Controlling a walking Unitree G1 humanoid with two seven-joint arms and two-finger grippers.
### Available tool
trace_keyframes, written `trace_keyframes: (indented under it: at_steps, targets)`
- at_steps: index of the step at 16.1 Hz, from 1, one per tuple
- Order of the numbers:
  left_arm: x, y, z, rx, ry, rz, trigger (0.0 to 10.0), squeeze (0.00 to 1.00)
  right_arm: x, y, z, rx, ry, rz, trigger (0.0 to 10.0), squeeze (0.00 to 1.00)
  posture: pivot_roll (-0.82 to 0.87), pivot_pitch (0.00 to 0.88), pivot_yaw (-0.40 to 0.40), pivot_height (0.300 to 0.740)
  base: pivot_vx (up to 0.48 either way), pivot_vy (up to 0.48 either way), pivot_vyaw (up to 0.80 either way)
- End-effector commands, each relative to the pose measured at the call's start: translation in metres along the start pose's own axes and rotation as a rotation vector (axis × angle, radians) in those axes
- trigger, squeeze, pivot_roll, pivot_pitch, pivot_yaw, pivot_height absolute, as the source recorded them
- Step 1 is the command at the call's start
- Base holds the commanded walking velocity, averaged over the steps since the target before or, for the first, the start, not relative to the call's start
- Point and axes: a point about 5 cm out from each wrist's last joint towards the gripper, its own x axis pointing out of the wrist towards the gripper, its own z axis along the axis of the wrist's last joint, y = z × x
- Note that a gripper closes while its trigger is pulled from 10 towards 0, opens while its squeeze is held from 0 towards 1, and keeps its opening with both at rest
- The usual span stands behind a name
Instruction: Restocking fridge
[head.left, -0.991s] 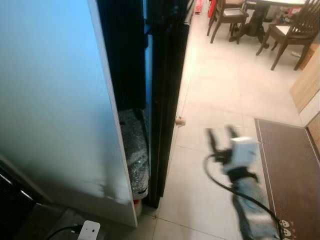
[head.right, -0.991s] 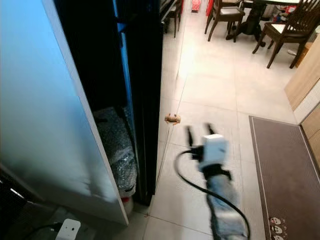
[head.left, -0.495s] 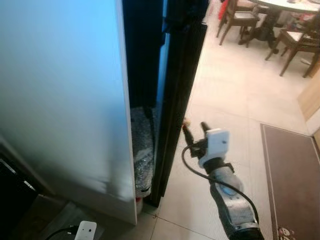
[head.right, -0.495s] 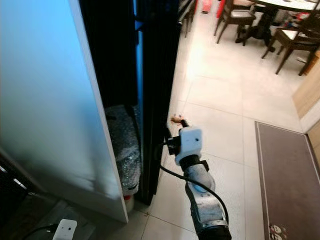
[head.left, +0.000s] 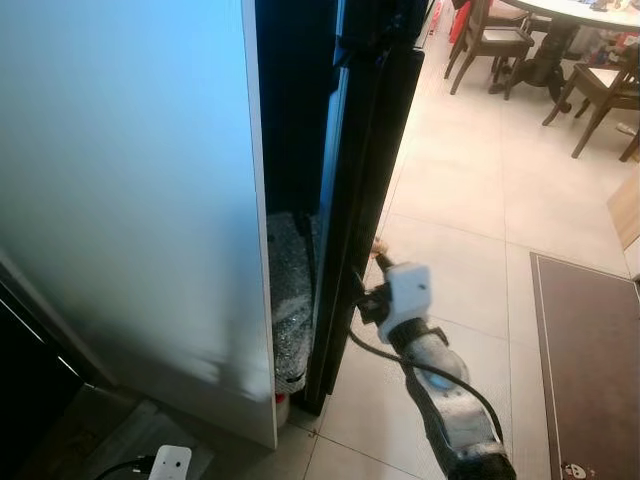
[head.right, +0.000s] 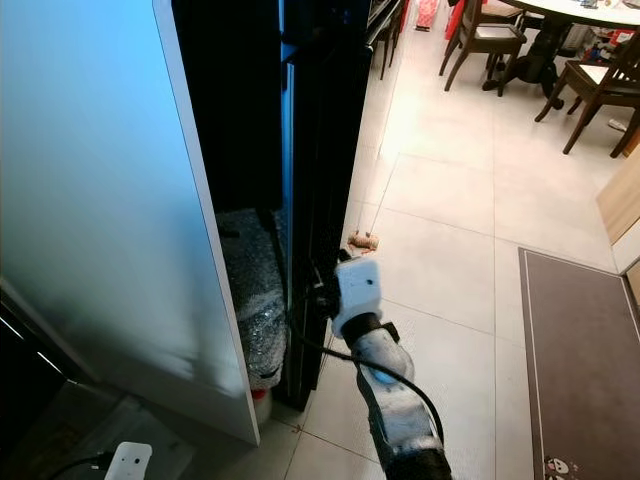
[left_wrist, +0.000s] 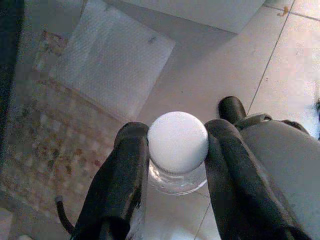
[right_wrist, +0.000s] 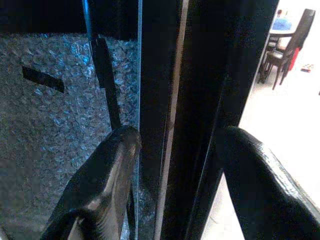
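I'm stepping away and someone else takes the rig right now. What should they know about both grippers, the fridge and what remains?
Right gripper: open, its fingers straddling the edge of the black fridge door, low down near the floor. Not yet clamped.
Left gripper: shut on a clear bottle with a white cap, hanging low over the floor.
Fridge: the door stands edge-on to the camera beside a pale panel; a bubble-wrapped bundle sits in the gap at the bottom. The interior is too dark to read.
Done: bottle picked up, door reached.
Left: probably swing the door wide and place the bottle inside.
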Motion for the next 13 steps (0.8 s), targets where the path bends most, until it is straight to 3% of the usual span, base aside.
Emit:
trace_keyframes:
  at_steps: [1,5,8,11,13]
  targets:
    - [0.000,0.000,-0.002,-0.023,-0.003,-0.004,10.0,0.00,0.002,0.001,0.000,-0.009,0.011,0.002,10.0,0.00,-0.15,0.000,-0.019,0.740,0.000,0.000,0.00]
    - [0.000,0.000,-0.002,-0.015,0.005,-0.003,10.0,0.00,-0.001,-0.003,0.001,-0.019,0.011,-0.050,10.0,0.00,-0.15,0.000,-0.022,0.740,0.000,0.000,0.00]
    - [-0.001,-0.001,-0.003,-0.014,0.010,-0.005,10.0,0.00,-0.010,0.001,-0.006,-0.071,0.099,-0.048,10.0,0.00,-0.15,0.000,-0.025,0.740,0.000,0.000,0.00]
    - [-0.001,-0.001,-0.004,-0.006,0.014,-0.009,10.0,0.00,-0.022,-0.021,-0.027,-0.027,0.271,-0.122,10.0,0.00,-0.16,0.000,-0.022,0.740,0.000,0.000,0.00]
    - [-0.001,-0.002,-0.004,-0.003,0.017,-0.010,10.0,0.00,-0.028,-0.022,-0.042,0.034,0.403,-0.154,10.0,0.00,-0.15,0.000,-0.031,0.740,0.000,0.000,0.00]
